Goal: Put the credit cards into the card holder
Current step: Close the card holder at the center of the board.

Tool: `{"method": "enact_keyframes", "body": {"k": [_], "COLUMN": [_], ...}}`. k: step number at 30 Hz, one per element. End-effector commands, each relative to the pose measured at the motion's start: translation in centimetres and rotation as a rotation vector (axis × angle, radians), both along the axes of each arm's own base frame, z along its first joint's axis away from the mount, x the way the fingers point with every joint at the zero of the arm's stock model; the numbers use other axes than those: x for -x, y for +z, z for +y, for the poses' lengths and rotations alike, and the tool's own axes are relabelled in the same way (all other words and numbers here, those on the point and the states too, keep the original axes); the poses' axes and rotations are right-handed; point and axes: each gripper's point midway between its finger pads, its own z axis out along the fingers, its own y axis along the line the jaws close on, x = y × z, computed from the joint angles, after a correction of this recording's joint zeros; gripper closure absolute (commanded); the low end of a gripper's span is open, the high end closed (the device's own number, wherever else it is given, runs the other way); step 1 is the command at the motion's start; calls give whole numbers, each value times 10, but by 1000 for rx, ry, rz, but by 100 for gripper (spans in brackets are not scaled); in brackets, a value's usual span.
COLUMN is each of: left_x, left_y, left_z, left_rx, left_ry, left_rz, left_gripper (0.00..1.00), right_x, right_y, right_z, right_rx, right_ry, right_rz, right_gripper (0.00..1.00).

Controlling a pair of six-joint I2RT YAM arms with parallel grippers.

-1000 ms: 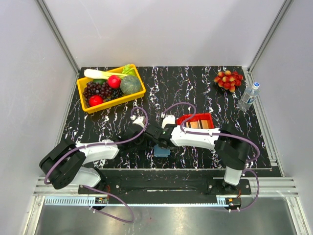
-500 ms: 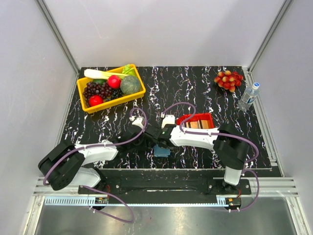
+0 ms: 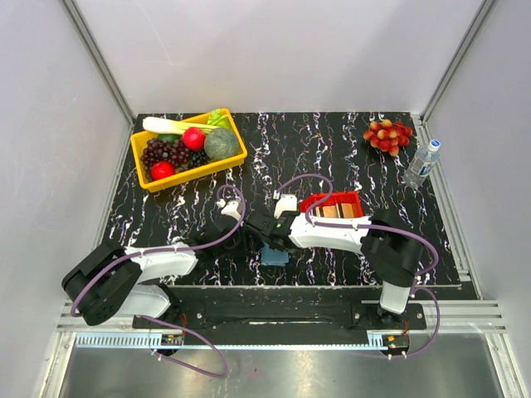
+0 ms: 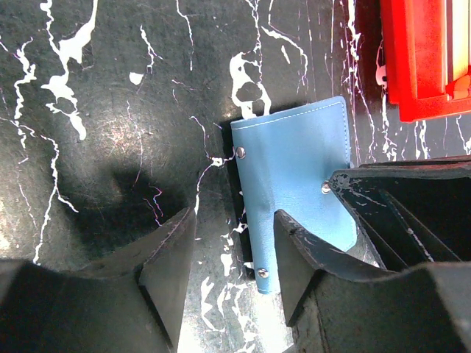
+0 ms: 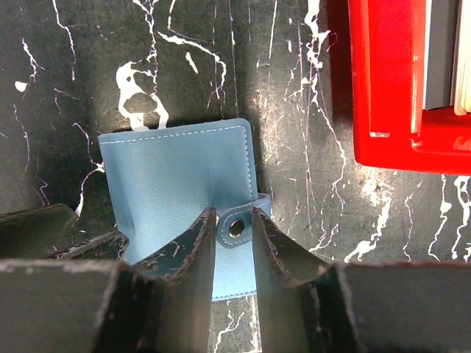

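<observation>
Beside the red tray (image 5: 386,88), right gripper (image 5: 234,222) has pinched closer on the card holder (image 5: 176,169) flap; left gripper (image 4: 234,220) stands half-open, empty.

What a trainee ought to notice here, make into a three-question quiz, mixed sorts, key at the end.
1. True or false: the card holder lies folded shut on the table.
2. Pick one: the credit cards are A) in the red tray, B) inside the card holder, C) nowhere in view.
3. Fill in: the holder's flap sits between the fingers of the ___ gripper.
Key: 1 true; 2 A; 3 right gripper.
</observation>
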Motion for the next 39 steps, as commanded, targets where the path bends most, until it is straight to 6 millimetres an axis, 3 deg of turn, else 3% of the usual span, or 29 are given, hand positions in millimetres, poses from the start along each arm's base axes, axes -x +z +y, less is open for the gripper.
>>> {"method": "enact_keyframes", "body": {"k": [1, 4, 6, 9, 20, 23, 35, 39], "left_x": [0, 0, -1, -2, 1, 1, 4, 6], "left_y": [8, 7, 8, 8, 7, 7, 5, 4], "left_z": [-6, -6, -7, -7, -11, -11, -16, -21], "left_rx": [36, 36, 37, 36, 44, 42, 26, 19], "left_ry": [-14, -14, -14, -14, -36, -41, -71, -93], "left_rz": [-21, -21, -22, -21, -10, -13, -14, -10], "left_gripper": [50, 50, 50, 50, 50, 50, 52, 62], "right_x": [-6, -6, -6, -6, -8, -7, -6, -3], "right_y": [13, 16, 16, 18, 23, 24, 23, 22], "right_z": [1, 0, -1, -1, 0, 1, 6, 8], "right_rx": [-37, -43, -41, -41, -44, -51, -77, -92], "right_ry": [-11, -15, -12, -8, -1, 6, 30, 39], "right_rz": [-38, -43, -43, -46, -57, -58, -55, -44], "right_gripper": [69, 70, 81, 75, 83, 96, 97, 96]}}
